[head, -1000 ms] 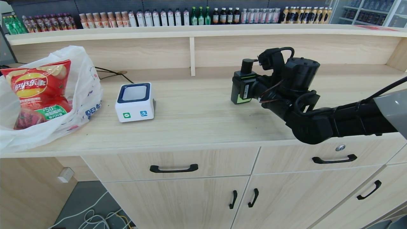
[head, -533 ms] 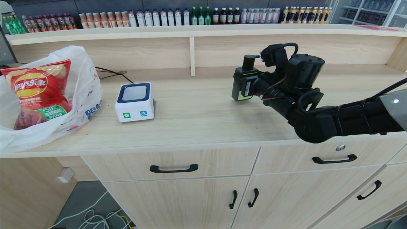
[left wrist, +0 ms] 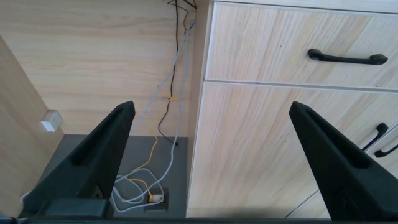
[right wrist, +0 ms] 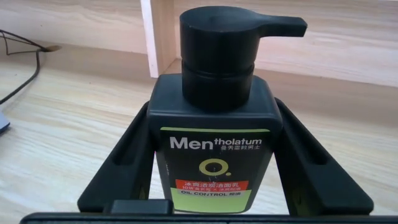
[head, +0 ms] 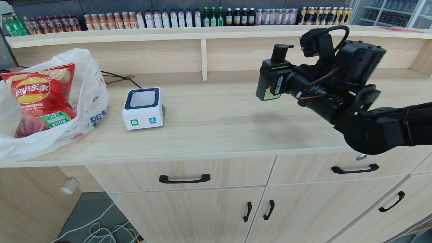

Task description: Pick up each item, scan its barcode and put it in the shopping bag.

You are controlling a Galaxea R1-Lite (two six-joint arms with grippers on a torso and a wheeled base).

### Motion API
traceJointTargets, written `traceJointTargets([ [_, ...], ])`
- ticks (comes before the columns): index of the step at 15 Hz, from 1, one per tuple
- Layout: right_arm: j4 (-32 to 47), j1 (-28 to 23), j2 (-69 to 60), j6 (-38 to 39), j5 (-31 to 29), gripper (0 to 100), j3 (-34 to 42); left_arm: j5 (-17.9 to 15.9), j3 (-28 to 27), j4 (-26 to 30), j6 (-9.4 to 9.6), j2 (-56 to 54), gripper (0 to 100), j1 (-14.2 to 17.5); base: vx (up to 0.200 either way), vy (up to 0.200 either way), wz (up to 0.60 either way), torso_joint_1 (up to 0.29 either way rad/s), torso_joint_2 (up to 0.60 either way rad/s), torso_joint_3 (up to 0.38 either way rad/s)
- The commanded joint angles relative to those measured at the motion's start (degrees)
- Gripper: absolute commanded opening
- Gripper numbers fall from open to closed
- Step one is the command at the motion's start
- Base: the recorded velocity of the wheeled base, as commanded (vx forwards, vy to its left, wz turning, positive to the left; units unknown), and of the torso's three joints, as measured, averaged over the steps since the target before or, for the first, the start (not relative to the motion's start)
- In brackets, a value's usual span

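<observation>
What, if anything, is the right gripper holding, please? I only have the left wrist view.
Observer: The right gripper is shut on a black pump bottle, held upright clear of the counter.
Operator: Thank you. Where is the scanner from there?
Observer: The white scanner sits on the counter, off to the bottle's left.
Operator: Is anything in the shopping bag?
Observer: Yes, a red chip bag lies in the white shopping bag at the counter's left end.
</observation>
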Motion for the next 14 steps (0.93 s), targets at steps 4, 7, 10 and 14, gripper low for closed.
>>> traceJointTargets([
  [4,-0.1,0.4,-13.2,-0.3,0.0,0,11.5,0.0,0.0,0.0,-0.02,0.0,100,0.0,0.000,0.000,0.00,0.000,0.00,0.000],
  [7,-1.6,0.5,-16.7,0.2,0.0,0,19.5,0.0,0.0,0.0,-0.02,0.0,100,0.0,0.000,0.000,0.00,0.000,0.00,0.000],
  [10,-8.9,3.6,-16.7,0.2,0.1,0,25.5,0.0,0.0,0.0,-0.02,0.0,100,0.0,0.000,0.000,0.00,0.000,0.00,0.000],
  [14,-11.0,6.7,-16.6,1.9,0.0,0,27.2,0.0,0.0,0.0,-0.02,0.0,100,0.0,0.000,0.000,0.00,0.000,0.00,0.000],
])
